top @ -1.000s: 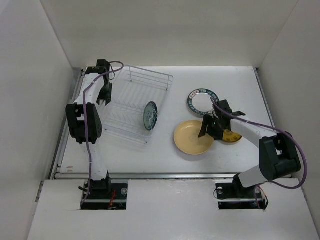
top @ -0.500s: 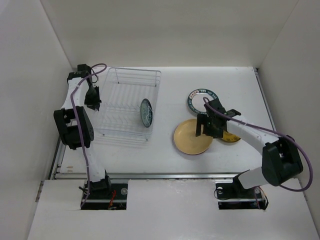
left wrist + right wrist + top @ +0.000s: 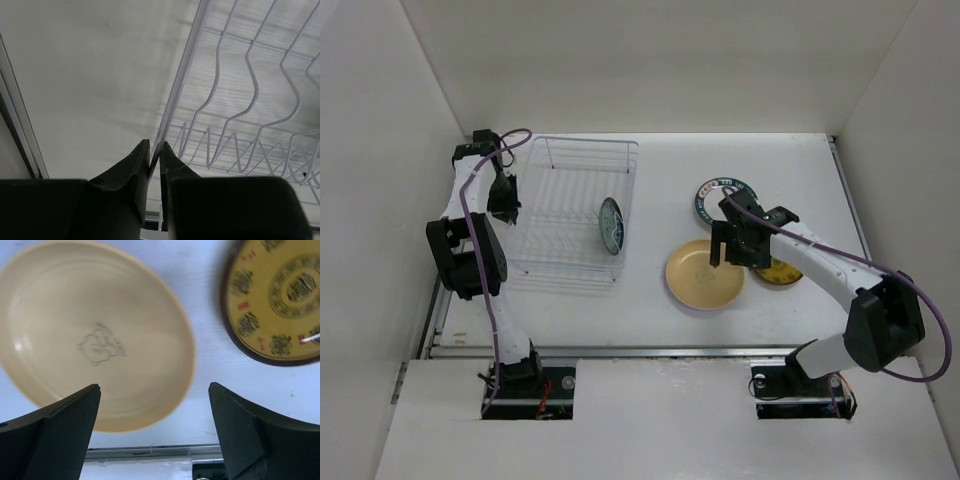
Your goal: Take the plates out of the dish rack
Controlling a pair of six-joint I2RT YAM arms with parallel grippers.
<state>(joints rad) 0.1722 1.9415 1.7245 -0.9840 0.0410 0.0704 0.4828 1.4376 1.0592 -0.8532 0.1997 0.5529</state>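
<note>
One teal plate stands on edge in the rack, near its 4 o'clock corner. Three plates lie flat on the counter at the rack's 3 o'clock: the yellow plate, gold plate and rimmed plate. The left gripper is clamped on the rack's 9 o'clock rim wire. The right gripper hangs spread wide over the yellow and gold plates' neighbouring edges. Bare counter separates the rack from the yellow plate.

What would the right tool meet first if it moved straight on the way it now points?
Probably the yellow plate, near its edge; the right tool points down at it, though depth is unclear.
</note>
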